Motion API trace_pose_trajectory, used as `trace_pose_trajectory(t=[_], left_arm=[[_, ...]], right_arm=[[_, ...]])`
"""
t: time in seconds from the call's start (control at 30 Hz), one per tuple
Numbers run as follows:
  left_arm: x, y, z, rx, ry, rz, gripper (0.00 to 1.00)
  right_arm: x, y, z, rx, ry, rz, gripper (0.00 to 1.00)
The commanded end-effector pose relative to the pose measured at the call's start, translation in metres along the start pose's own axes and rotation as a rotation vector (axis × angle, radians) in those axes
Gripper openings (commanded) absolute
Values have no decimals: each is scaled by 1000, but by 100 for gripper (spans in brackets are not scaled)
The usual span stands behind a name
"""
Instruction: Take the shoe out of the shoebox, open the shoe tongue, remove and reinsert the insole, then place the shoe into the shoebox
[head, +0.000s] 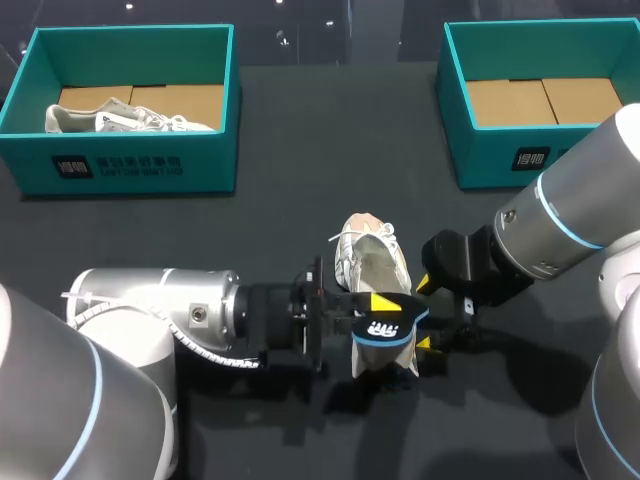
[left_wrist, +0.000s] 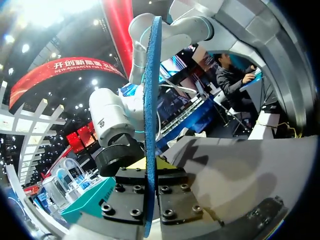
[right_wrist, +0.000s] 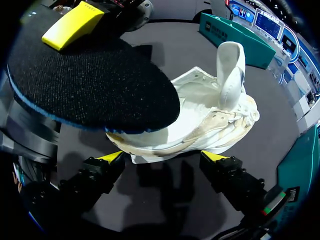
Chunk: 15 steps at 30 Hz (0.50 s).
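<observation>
Insole (right_wrist: 90, 85) is out, pinched in the left hand (left_wrist: 150, 165); the right hand (right_wrist: 165, 157) gapes beside the shoe (right_wrist: 200, 120). Reinsertion, toe-first, likely follows.

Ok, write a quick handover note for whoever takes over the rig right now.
Left gripper: shut on the insole, held above the shoe's heel.
Right gripper: open, beside the shoe on the table, not gripping it.
Tongue stands up.
Done: shoe out, tongue open, insole out.
Left: reinsert insole, box the shoe; the shoebox on the right holds none.
</observation>
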<state>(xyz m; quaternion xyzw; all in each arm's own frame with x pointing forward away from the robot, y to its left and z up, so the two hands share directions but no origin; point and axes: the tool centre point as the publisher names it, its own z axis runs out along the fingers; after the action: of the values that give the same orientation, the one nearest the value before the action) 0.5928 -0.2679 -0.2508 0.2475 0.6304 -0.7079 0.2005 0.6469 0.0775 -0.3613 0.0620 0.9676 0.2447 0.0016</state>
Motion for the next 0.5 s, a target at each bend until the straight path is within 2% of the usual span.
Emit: trace_pose_trajectory(t=[0.03,0.5], left_arm=[[0,8,9,14,13,-8,0],[1,24,19,30,22,-60,0]], right_arm=[[2,0,0,1,-4,0,100],[2,0,0,1,-4,0,100]])
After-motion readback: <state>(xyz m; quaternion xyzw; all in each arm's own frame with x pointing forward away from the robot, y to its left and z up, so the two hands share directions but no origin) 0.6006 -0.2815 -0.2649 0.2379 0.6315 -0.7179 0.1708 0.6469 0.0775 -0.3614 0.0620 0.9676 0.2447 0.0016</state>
